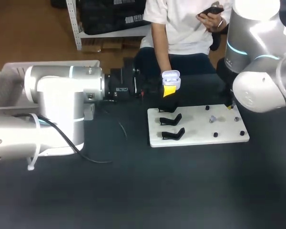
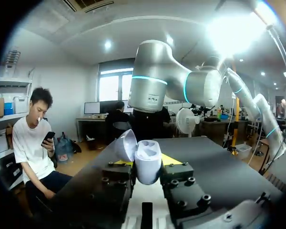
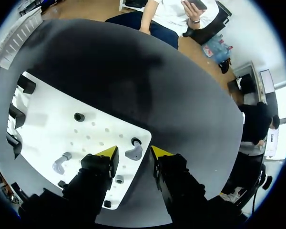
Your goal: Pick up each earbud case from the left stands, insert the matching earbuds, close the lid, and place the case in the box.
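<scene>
The earbud case (image 1: pixel 171 78) is gripped lid-open by the left jaws, raised above the tabletop (image 1: pixel 133 191) behind the white board (image 1: pixel 200 136), presumably to present its wells for loading; the right jaws stand open over a grey earbud (image 3: pixel 133 152), seemingly for a pick; whether the case already holds an earbud cannot be told; in the head view the right jaws are largely hidden by their arm.

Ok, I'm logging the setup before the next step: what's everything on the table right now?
earbud case: one, white, lid open, in the left tool
stands: three, black, empty, along the board's left edge
earbuds: two, grey, lying on the board
board: one, white, on the black table
box: one, white, at the table's far left
left tool: yellow tips, shut on the earbud case
right tool: yellow tips, open, above the board's edge
</scene>
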{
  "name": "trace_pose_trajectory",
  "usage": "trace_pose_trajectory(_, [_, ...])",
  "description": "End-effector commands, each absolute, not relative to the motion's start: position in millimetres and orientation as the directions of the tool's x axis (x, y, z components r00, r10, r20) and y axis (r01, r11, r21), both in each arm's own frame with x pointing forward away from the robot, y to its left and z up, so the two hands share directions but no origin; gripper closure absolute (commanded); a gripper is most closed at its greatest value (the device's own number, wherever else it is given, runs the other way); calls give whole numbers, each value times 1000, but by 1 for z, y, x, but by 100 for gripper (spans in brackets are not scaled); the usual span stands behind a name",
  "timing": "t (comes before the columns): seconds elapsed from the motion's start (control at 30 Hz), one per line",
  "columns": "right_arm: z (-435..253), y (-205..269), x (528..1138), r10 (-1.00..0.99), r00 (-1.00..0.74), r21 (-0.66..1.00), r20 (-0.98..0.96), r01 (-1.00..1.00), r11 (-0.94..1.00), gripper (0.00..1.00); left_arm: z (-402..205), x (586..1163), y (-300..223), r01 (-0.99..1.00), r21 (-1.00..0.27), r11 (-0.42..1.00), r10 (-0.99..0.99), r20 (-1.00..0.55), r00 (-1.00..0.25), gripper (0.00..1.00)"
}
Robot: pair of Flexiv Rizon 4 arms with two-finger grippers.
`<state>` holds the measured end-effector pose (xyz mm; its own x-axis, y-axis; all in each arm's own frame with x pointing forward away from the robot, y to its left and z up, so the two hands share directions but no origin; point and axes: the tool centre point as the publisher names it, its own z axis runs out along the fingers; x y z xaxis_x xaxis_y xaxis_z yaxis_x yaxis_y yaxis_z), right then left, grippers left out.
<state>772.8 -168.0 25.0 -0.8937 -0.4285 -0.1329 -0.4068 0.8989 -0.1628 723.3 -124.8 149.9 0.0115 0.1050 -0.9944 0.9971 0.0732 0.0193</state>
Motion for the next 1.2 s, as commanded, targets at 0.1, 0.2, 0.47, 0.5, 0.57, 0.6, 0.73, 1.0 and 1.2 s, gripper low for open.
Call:
trace_pose_trajectory(0.1, [23,-168,776,-426,-895,-159,-133,-405,900,64,148,722,-125,997,25,78,98,-995,17,100])
trace_pose_trajectory(0.2, [23,-168,777,-424,-896,-156,-132,-404,901,65,148,722,-125,997,25,78,98,-995,17,100])
trace_pose_trajectory(0.47, [21,-168,779,-422,-897,-150,-128,-403,903,97,148,722,-125,997,25,78,98,-995,17,100])
trace_pose_trajectory(0.5, [21,-167,778,-423,-897,-152,-127,-403,902,100,148,722,-125,997,25,78,98,-995,17,100])
trace_pose_trajectory(0.57, [21,-167,778,-422,-898,-153,-126,-403,902,100,148,722,-125,997,25,78,98,-995,17,100])
trace_pose_trajectory(0.6, [22,-167,777,-421,-898,-154,-129,-401,903,100,148,722,-125,997,25,78,98,-995,17,100])
trace_pose_trajectory(0.73, [32,-167,775,-417,-898,-161,-140,-395,905,100,148,722,-125,997,25,78,98,-995,17,100])
trace_pose_trajectory(1.0, [76,-160,757,-416,-899,-190,-136,-388,902,100,148,722,-125,997,25,78,98,-995,17,100])
trace_pose_trajectory(1.2, [114,-143,732,-415,-900,-175,-135,-390,904,100,148,722,-125,997,25,78,98,-995,17,100])
